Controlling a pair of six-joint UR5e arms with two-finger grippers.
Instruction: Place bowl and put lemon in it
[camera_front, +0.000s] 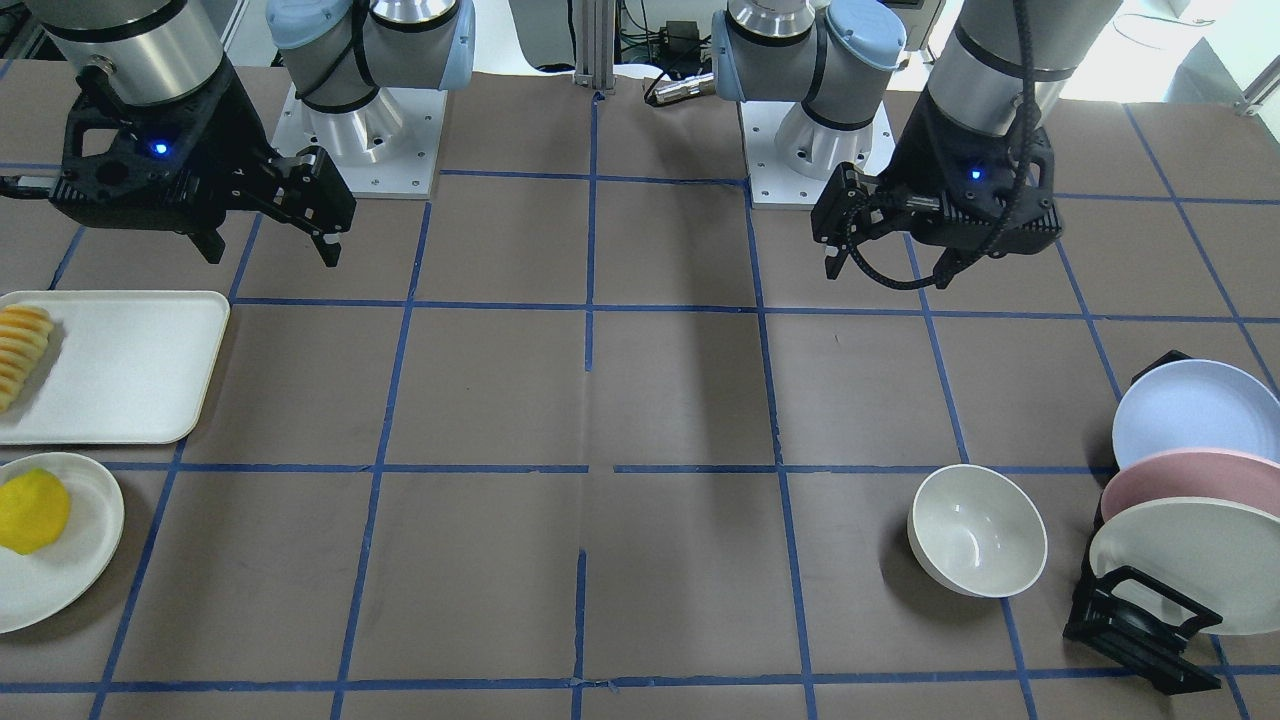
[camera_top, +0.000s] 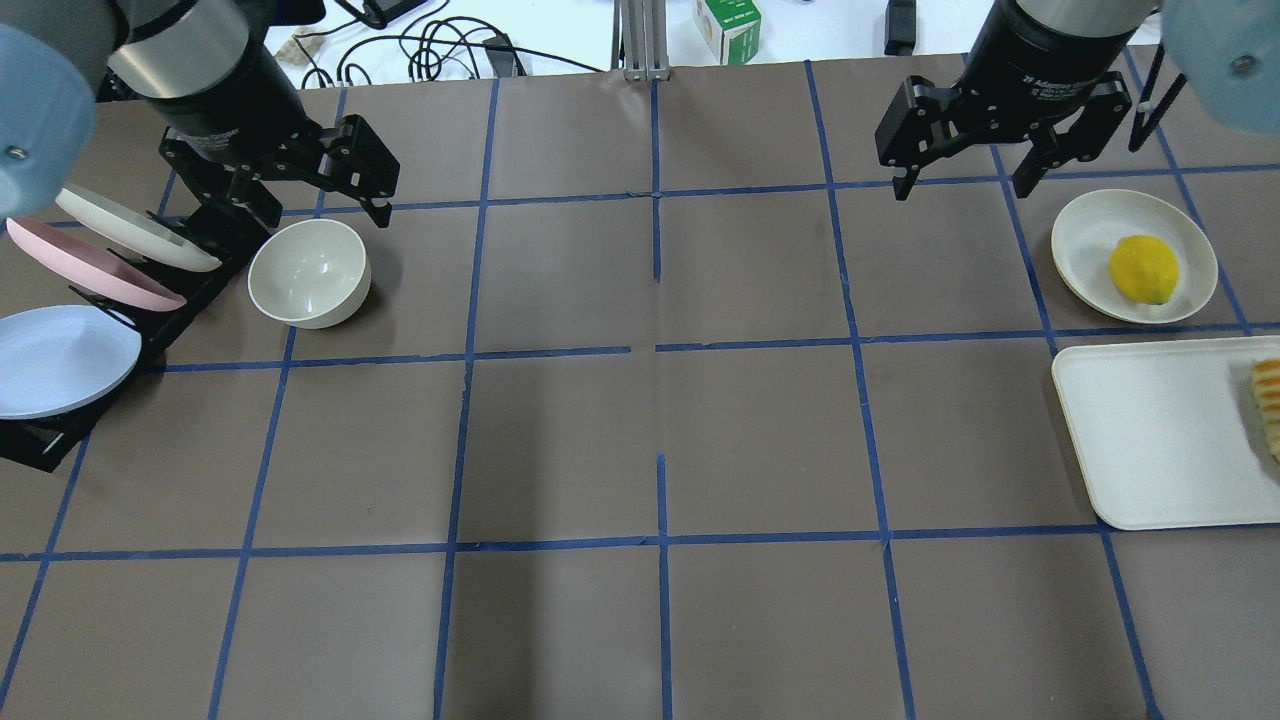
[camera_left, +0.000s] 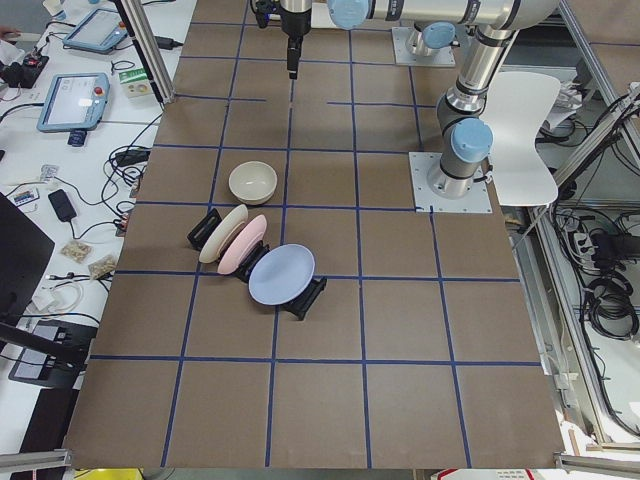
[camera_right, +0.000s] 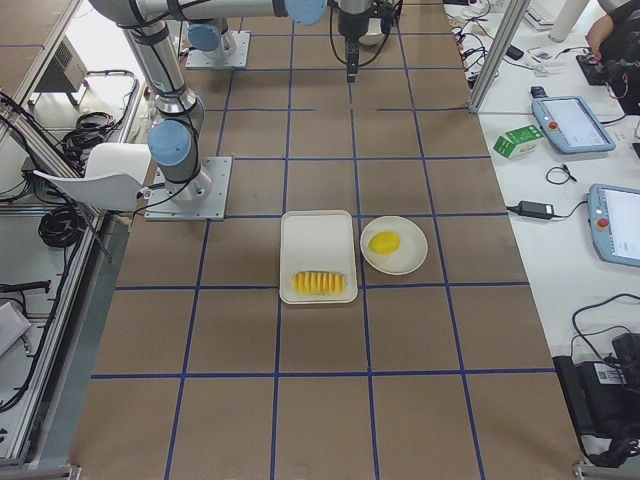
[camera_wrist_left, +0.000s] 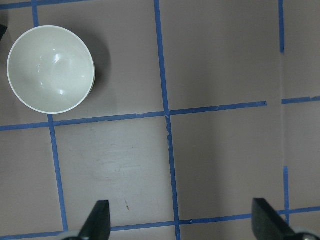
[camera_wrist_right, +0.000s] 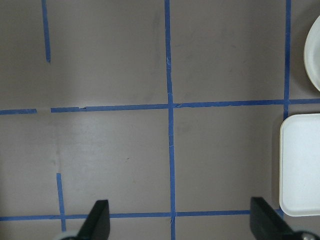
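Observation:
The off-white bowl (camera_top: 308, 272) stands upright and empty on the table beside the plate rack; it also shows in the front view (camera_front: 978, 530) and at the upper left of the left wrist view (camera_wrist_left: 51, 69). My left gripper (camera_top: 310, 200) hovers above the table just beyond the bowl, open and empty. The yellow lemon (camera_top: 1143, 268) lies on a small white plate (camera_top: 1085, 225); it also shows at the left edge of the front view (camera_front: 32, 512). My right gripper (camera_top: 962, 185) hangs open and empty, to the left of that plate and apart from it.
A black rack (camera_top: 35, 440) holds three plates, blue (camera_top: 60, 360), pink and cream, left of the bowl. A white tray (camera_top: 1150, 440) with sliced orange-yellow ridged food (camera_top: 1268, 400) lies below the lemon's plate. Brown table with a blue tape grid (camera_top: 660, 350).

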